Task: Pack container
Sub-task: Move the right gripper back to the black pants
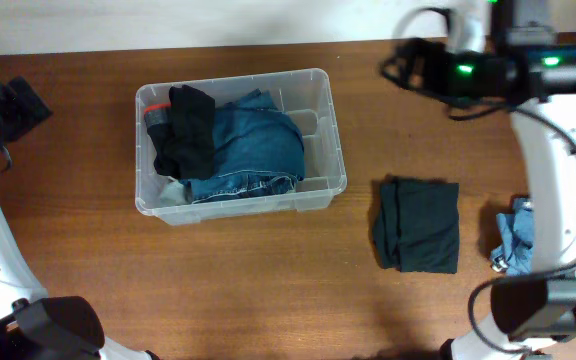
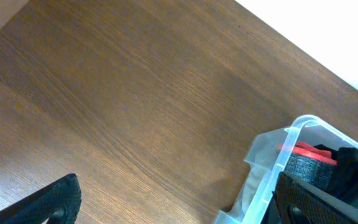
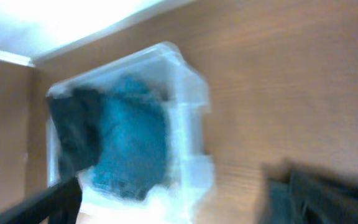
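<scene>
The clear plastic container [image 1: 248, 203] stands left of the table's middle. It holds blue jeans [image 1: 253, 145], a black garment [image 1: 190, 130] and a grey and red item [image 1: 155, 115]. My left gripper [image 1: 18, 105] is open and empty above bare table at the far left; its wrist view shows the container's corner [image 2: 291, 134] by the right finger, with the jaws [image 2: 179, 211] wide apart. My right gripper [image 1: 408, 65] is at the back right, high and empty. Its blurred wrist view shows the container [image 3: 188, 106] below, and the jaws [image 3: 185, 211] look open.
A folded dark green garment [image 1: 416, 225] lies on the table right of the container and shows in the right wrist view [image 3: 328, 199]. A crumpled light blue cloth [image 1: 516, 235] lies at the right edge by the right arm's base.
</scene>
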Controlling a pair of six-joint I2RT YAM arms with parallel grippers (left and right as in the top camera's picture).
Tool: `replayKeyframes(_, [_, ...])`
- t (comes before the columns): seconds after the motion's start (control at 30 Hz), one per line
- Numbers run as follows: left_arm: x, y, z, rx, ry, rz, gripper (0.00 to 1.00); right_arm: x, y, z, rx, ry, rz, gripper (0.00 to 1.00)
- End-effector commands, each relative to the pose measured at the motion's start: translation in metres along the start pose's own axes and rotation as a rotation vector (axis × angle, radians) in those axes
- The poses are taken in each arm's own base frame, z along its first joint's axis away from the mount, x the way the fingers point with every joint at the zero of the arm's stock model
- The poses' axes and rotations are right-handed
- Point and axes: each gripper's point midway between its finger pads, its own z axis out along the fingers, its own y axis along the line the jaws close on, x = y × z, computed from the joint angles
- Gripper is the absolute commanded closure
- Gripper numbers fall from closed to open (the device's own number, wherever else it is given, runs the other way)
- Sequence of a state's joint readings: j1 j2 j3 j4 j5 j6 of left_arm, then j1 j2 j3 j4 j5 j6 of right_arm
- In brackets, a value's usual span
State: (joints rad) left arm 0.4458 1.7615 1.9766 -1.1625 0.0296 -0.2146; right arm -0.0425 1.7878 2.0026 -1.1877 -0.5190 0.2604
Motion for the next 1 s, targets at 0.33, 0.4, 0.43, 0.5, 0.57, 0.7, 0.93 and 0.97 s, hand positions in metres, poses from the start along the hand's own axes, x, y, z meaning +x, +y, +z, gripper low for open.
replayKeyframes(0.33, [-0.005, 0.000, -0.009, 0.005, -0.027, -0.010, 0.01, 0.122, -0.192, 0.033, 0.165, 0.350, 0.409, 0.01])
replayKeyframes(0.4, [-0.005, 0.000, -0.009, 0.005, -0.027, -0.010, 0.00, 0.139, -0.206, 0.035, 0.169, 0.368, 0.459, 0.01])
replayKeyframes(0.43, [-0.005, 0.000, -0.009, 0.005, -0.027, -0.010, 0.01, 0.146, -0.212, 0.037, 0.167, 0.376, 0.463, 0.02])
replayKeyframes(0.5, [-0.005, 0.000, -0.009, 0.005, -0.027, -0.010, 0.01, 0.159, -0.221, 0.041, 0.163, 0.389, 0.455, 0.01])
replayKeyframes(0.57, [-0.005, 0.000, -0.009, 0.005, -0.027, -0.010, 0.00, 0.172, -0.224, 0.047, 0.160, 0.408, 0.466, 0.01])
replayKeyframes(0.7, [-0.005, 0.000, -0.010, 0.005, -0.028, -0.010, 0.01, 0.199, -0.228, 0.065, 0.164, 0.441, 0.457, 0.01])
replayKeyframes(0.93, [-0.005, 0.000, -0.009, 0.005, -0.027, -0.010, 0.01, 0.235, -0.236, 0.084, 0.168, 0.465, 0.458, 0.01])
replayKeyframes(0.97, [-0.005, 0.000, -0.009, 0.005, -0.027, -0.010, 0.00, 0.240, -0.231, 0.088, 0.132, 0.466, 0.471, 0.01])
